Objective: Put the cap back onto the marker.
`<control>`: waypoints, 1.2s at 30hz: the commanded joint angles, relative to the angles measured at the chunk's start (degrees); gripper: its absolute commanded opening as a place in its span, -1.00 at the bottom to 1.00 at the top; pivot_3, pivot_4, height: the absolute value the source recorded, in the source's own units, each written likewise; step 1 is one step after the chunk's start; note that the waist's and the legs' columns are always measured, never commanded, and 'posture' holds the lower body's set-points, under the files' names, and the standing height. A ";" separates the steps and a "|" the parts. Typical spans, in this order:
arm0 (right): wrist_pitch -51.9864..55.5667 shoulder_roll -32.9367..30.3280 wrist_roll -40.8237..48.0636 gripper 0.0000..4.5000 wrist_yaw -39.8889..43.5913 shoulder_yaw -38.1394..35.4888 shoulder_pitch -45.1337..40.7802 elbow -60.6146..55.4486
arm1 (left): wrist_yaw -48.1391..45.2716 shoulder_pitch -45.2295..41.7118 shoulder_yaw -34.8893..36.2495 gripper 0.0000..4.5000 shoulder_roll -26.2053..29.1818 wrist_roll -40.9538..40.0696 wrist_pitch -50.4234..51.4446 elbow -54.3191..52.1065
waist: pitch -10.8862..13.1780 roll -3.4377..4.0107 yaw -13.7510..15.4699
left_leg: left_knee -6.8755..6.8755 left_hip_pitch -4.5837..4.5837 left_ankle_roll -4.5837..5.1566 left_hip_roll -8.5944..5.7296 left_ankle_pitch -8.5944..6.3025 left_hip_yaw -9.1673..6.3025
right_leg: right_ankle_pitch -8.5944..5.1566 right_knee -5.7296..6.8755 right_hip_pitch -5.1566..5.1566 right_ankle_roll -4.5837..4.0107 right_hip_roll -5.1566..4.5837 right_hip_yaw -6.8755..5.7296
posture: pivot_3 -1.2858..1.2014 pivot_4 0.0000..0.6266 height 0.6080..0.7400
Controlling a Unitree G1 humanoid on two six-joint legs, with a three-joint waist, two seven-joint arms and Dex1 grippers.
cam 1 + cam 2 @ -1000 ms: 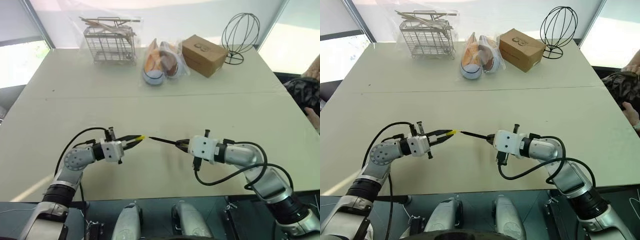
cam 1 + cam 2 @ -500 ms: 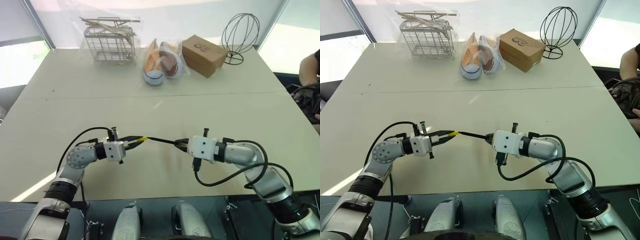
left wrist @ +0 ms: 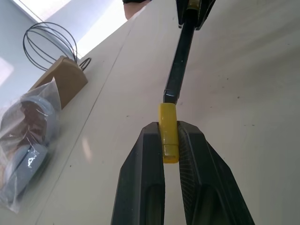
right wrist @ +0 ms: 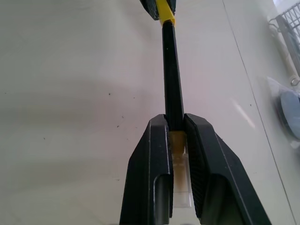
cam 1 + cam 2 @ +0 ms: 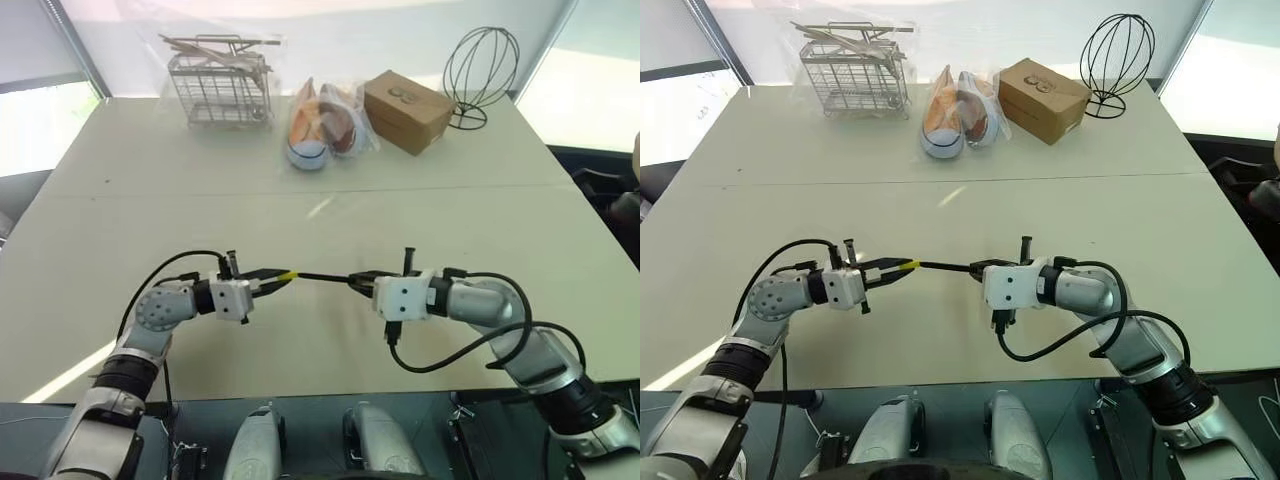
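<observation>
Closing the earlier gap, the thin black marker (image 5: 325, 277) in the right gripper (image 5: 362, 279) now meets the tiny yellow plastic cap (image 5: 286, 275), clenched by the left gripper (image 5: 281, 277) above the pale tabletop (image 5: 420, 215).

The table (image 5: 120, 240) lies bare from the near edge to mid-depth; a basket (image 5: 218, 80), shoes (image 5: 322, 125), box (image 5: 408, 110) and wire stand (image 5: 480, 75) line the far edge.
</observation>
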 commanded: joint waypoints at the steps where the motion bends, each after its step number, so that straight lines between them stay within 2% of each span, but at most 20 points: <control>1: -3.80 0.24 -0.29 -0.98 0.70 0.13 -1.28 0.09 | -0.34 -1.87 -0.16 -0.98 -0.36 -1.34 -2.38 -0.85 | 0.00 0.00 0.01 | 0.01 0.00 0.00 0.02 0.00 -0.02 | 0.00 0.00 0.01 0.00 0.03 0.00 | 0.03 -0.52 1.00; 11: -16.37 -1.54 -6.61 -0.98 1.67 2.37 -3.66 7.06 | -5.47 -2.95 -2.34 -0.98 1.32 -1.84 -4.51 -1.21 | 0.00 0.01 0.00 | 0.03 0.04 0.00 0.06 0.00 -0.02 | 0.00 0.01 0.04 -0.01 0.10 0.03 | 0.03 -0.52 1.00; 15: -18.76 -2.07 -8.93 -0.98 1.80 2.90 -4.44 9.04 | -5.98 -2.94 -2.64 -0.98 1.90 -1.10 -2.40 -1.84 | 0.00 0.01 0.01 | 0.06 0.04 0.00 0.07 0.00 -0.01 | 0.00 0.03 0.04 -0.01 0.10 0.03 | 0.03 -0.52 1.00; 28: -15.10 -0.34 -10.02 -0.98 1.88 2.83 -4.21 8.48 | 0.38 -3.73 -0.99 -0.98 -0.05 3.77 -1.95 -1.97 | -0.01 0.01 0.04 | 0.20 0.04 0.02 0.10 -0.01 -0.03 | 0.00 0.08 0.10 -0.02 0.13 0.04 | 0.03 -0.52 1.00; 36: -14.82 0.77 -9.06 -0.98 2.11 2.67 -4.23 8.57 | 3.50 -4.73 -0.79 -0.98 -0.97 3.94 -4.31 -2.04 | -0.01 0.01 0.04 | 0.22 0.05 0.02 0.10 -0.01 -0.03 | 0.00 0.10 0.11 -0.02 0.13 0.04 | 0.03 -0.52 1.00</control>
